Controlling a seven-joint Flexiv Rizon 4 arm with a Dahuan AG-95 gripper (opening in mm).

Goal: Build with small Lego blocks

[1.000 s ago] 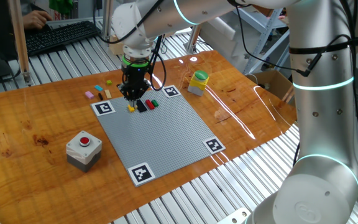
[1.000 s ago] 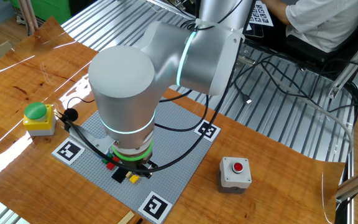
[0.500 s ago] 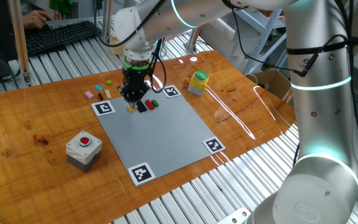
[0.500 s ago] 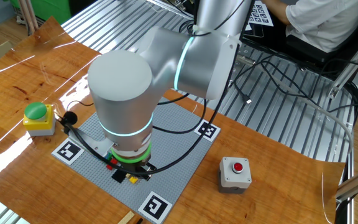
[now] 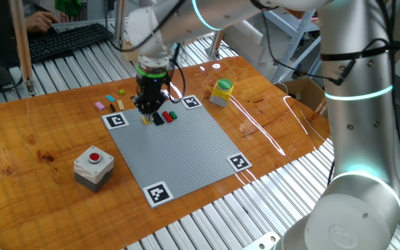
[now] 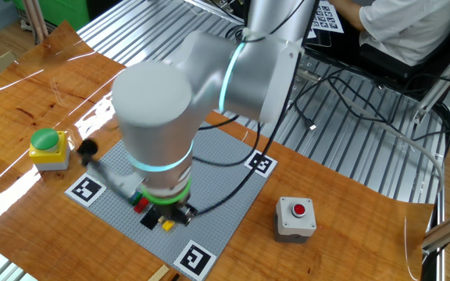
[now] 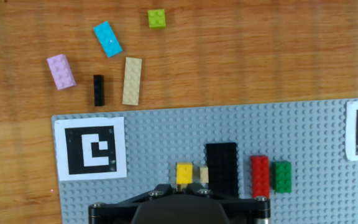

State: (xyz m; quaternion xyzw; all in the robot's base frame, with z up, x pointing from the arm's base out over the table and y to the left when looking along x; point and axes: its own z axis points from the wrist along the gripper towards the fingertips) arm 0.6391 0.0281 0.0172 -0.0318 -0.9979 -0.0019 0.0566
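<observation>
The gripper [image 5: 147, 109] hangs low over the upper-left corner of the grey baseplate [image 5: 186, 149], close to that plate's edge and its corner marker [image 5: 116, 120]. The fingers are closed. The lower and right parts of the plate lie bare, with wide studded room toward the other corner markers.

On the plate, low in the hand view, stands a row: a small yellow brick [image 7: 184, 173] close to a tan brick [image 7: 204, 174], then a long black brick [image 7: 221, 167], a red brick [image 7: 260, 176] and a green brick [image 7: 282, 175].

Off the plate, on the wooden table [image 5: 40, 142] at the upper left of the hand view, lie loose pieces — a pink brick [image 7: 61, 71], a blue brick [image 7: 107, 38], a lime brick [image 7: 156, 18], a thin black brick [image 7: 98, 89] and a long tan brick [image 7: 132, 81].

A red-button box [image 5: 93, 167] sits left of the plate, and a yellow box with a green top [image 5: 221, 92] beyond its upper right corner.
</observation>
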